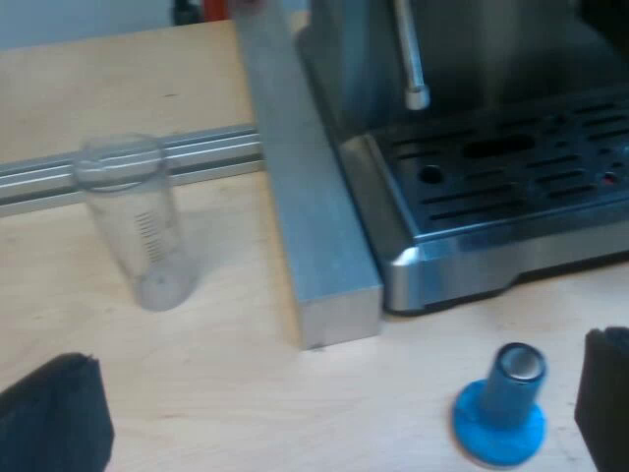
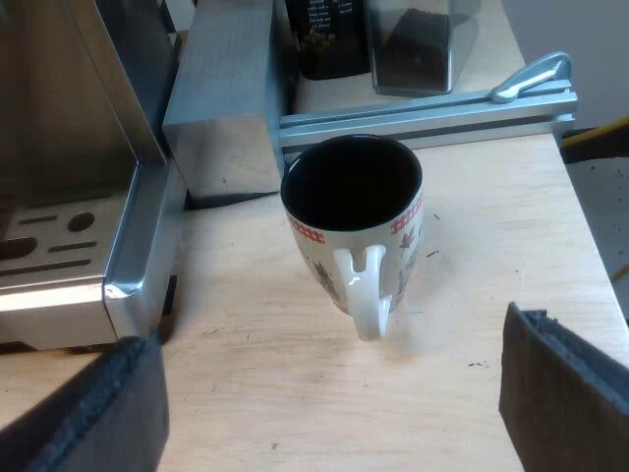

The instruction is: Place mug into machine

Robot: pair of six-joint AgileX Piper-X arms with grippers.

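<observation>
Right claw (image 2: 329, 418) gapes wide, empty; upright mug (image 2: 362, 246) stands just ahead, centred on its gap, handle facing it; the nearer arm.

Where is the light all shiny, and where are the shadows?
Left wrist view: light glints off the espresso machine at its tray's corner, and the see-through measuring glass throws only a faint shadow on the table. Right wrist view: the mug is dark inside, its white handle gleams, and a soft shadow lies on the wood beside it.
</observation>
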